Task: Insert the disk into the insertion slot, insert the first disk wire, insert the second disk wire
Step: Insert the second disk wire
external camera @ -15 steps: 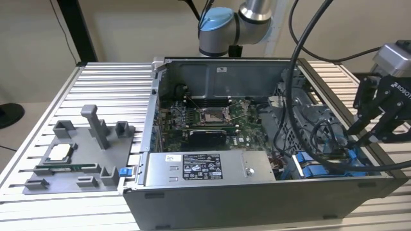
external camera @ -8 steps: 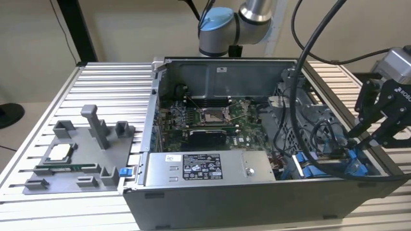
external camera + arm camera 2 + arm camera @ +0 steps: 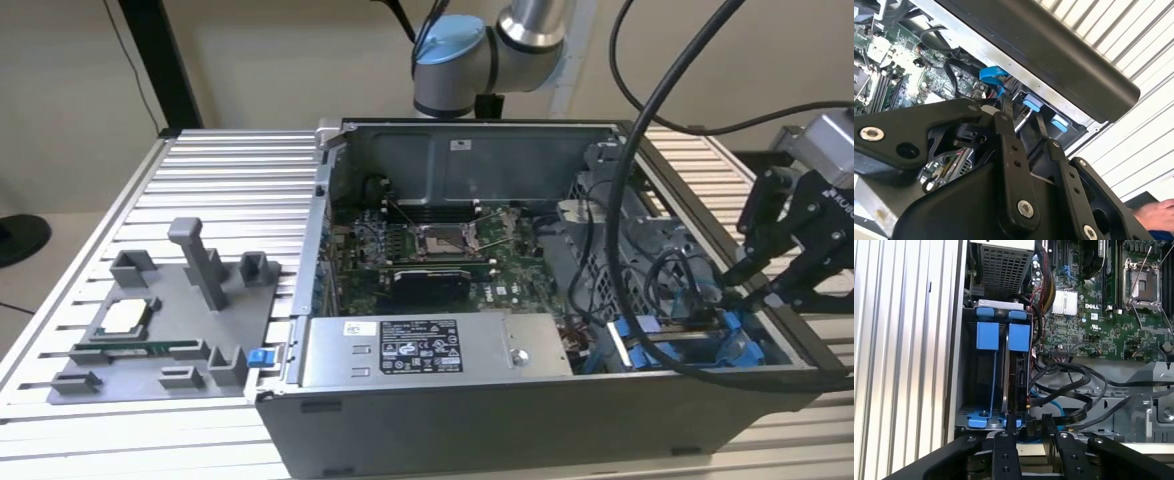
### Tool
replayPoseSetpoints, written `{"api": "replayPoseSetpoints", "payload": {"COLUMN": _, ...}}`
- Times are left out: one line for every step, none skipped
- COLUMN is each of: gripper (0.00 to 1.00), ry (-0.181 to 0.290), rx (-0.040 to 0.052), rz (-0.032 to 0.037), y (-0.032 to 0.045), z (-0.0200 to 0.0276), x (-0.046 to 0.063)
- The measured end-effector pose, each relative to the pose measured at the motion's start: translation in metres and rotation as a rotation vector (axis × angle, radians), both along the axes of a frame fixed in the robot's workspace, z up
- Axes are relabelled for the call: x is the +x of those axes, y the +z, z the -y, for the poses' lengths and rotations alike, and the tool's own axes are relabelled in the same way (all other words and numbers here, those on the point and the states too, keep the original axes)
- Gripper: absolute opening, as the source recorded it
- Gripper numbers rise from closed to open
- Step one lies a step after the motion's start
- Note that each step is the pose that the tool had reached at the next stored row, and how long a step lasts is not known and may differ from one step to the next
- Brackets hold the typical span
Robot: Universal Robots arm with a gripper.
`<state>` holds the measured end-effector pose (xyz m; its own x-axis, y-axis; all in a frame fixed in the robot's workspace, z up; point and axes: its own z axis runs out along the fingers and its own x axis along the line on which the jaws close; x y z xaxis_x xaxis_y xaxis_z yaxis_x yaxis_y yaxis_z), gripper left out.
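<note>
Slotted aluminium table (image 3: 214, 170), open PC case (image 3: 534, 425) sitting on it, lid off. The drive cage (image 3: 667, 345) is in the near corner of the case, on the exterior view's right, and that's where I've got the arm parked.

In the first wrist view the gripper (image 3: 1028, 420) hangs right over the end of the cage. Its fingers (image 3: 1005, 450) are fully open, and I can see straight through the gap, so I'd call it empty-handed. The disk (image 3: 1020, 385) looks seated on edge down in the slot (image 3: 1016, 357), blue tab on top. The bay just beside it seems to hold only a bare blue frame. I can't tell if either wire is plugged into the disk yet.

What worries me:
- Black cables (image 3: 1074, 375) and a blue cable (image 3: 1056, 407) loop just beside the cage, close to the fingertips. Any sideways drift could hook one and yank it.
- A connector going in crooked could jam or bend, since that end of the disk is half hidden from me.
- The arm's own thick cable (image 3: 627, 150) drapes across the case and could catch its edge.
- Somebody's hand (image 3: 1156, 214) is near the rig in the second wrist view.
</note>
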<state>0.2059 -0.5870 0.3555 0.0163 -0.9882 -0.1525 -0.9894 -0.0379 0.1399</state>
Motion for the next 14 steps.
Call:
{"api": "replayPoseSetpoints", "payload": {"gripper": 1.00, "ry": 0.000, "rx": 0.0026, "rz": -0.0001, "y": -0.0004, "z": 0.0002, "x": 0.0000}}
{"api": "replayPoseSetpoints", "payload": {"gripper": 1.00, "ry": 0.000, "rx": 0.0044, "rz": -0.0001, "y": -0.0008, "z": 0.0002, "x": 0.0000}}
{"api": "replayPoseSetpoints", "payload": {"gripper": 1.00, "ry": 0.000, "rx": 0.0060, "rz": 0.0000, "y": -0.0009, "z": 0.0002, "x": -0.0001}}
{"api": "replayPoseSetpoints", "payload": {"gripper": 1.00, "ry": 0.000, "rx": 0.0081, "rz": 0.0000, "y": -0.0012, "z": 0.0003, "x": 0.0000}}
{"api": "replayPoseSetpoints", "payload": {"gripper": 1.00, "ry": 0.000, "rx": 0.0099, "rz": -0.0001, "y": -0.0013, "z": 0.0003, "x": -0.0001}}
{"api": "replayPoseSetpoints", "payload": {"gripper": 1.00, "ry": 0.000, "rx": 0.0115, "rz": -0.0001, "y": -0.0016, "z": 0.0002, "x": -0.0001}}
{"api": "replayPoseSetpoints", "payload": {"gripper": 1.00, "ry": 0.000, "rx": 0.0133, "rz": 0.0000, "y": -0.0018, "z": 0.0003, "x": -0.0001}}
{"api": "replayPoseSetpoints", "payload": {"gripper": 1.00, "ry": 0.000, "rx": 0.0162, "rz": 0.0000, "y": -0.0020, "z": 0.0003, "x": -0.0003}}
{"api": "replayPoseSetpoints", "payload": {"gripper": 1.00, "ry": 0.000, "rx": 0.0215, "rz": 0.0000, "y": -0.0022, "z": 0.0003, "x": -0.0003}}
{"api": "replayPoseSetpoints", "payload": {"gripper": 1.00, "ry": 0.000, "rx": 0.0288, "rz": 0.0000, "y": -0.0023, "z": 0.0003, "x": -0.0003}}
{"api": "replayPoseSetpoints", "payload": {"gripper": 1.00, "ry": 0.000, "rx": 0.0348, "rz": -0.0001, "y": -0.0023, "z": 0.0002, "x": -0.0003}}
{"api": "replayPoseSetpoints", "payload": {"gripper": 1.00, "ry": -0.001, "rx": 0.0379, "rz": -0.0001, "y": -0.0023, "z": 0.0003, "x": -0.0003}}
{"api": "replayPoseSetpoints", "payload": {"gripper": 1.00, "ry": -0.001, "rx": 0.0389, "rz": -0.0001, "y": -0.0023, "z": 0.0002, "x": -0.0003}}
{"api": "replayPoseSetpoints", "payload": {"gripper": 1.00, "ry": -0.001, "rx": 0.0396, "rz": 0.0000, "y": -0.0023, "z": 0.0002, "x": -0.0003}}
